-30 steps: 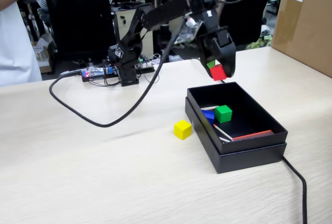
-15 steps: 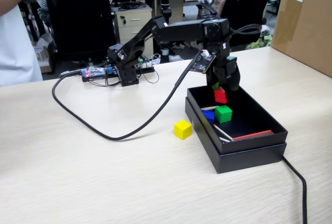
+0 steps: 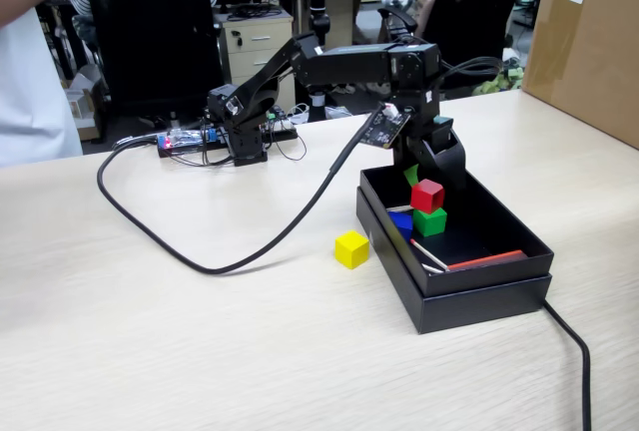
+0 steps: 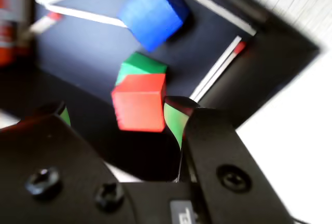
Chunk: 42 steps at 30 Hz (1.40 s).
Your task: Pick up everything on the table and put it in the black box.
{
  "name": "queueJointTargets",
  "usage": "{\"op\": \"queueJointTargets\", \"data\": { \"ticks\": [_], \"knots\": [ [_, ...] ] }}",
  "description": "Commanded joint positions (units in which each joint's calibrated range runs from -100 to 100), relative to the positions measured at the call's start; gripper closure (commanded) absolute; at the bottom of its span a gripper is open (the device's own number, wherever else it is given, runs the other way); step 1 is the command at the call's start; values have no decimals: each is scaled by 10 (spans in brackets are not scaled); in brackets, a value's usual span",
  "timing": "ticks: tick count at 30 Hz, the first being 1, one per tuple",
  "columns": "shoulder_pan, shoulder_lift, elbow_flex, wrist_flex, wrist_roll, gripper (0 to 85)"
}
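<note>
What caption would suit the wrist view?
Open gripper above the black box, red cube over the green cube, blue cube beyond.

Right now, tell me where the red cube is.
In the fixed view the red cube is inside the black box, sitting on the green cube, just below the hand, with the blue cube to its left.

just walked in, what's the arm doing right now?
The gripper is over the black box, jaws apart, with the red cube just below them and seemingly on top of the green cube. The blue cube already lies in the box beside them. The yellow cube sits on the table just outside the box's left wall in the fixed view. It is the only cube not boxed.
</note>
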Motion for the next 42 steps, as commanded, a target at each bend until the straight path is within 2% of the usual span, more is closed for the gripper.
{"op": "queueJointTargets", "data": {
  "ticks": [1,4,6,10,12,18,32,38,42],
  "knots": [
    [-22,-159,33,-29,-1,471],
    [-48,-216,-1,-47,-13,471],
    [-78,-256,-51,-48,-33,460],
    [-117,-263,-109,-48,-66,438],
    [-124,-249,-135,-48,-73,419],
    [-124,-175,-190,-46,-69,390],
    [-116,60,-67,-43,-61,391],
    [-108,82,-58,-44,-53,432],
    [-106,86,-53,-43,-44,547]
  ]
}}
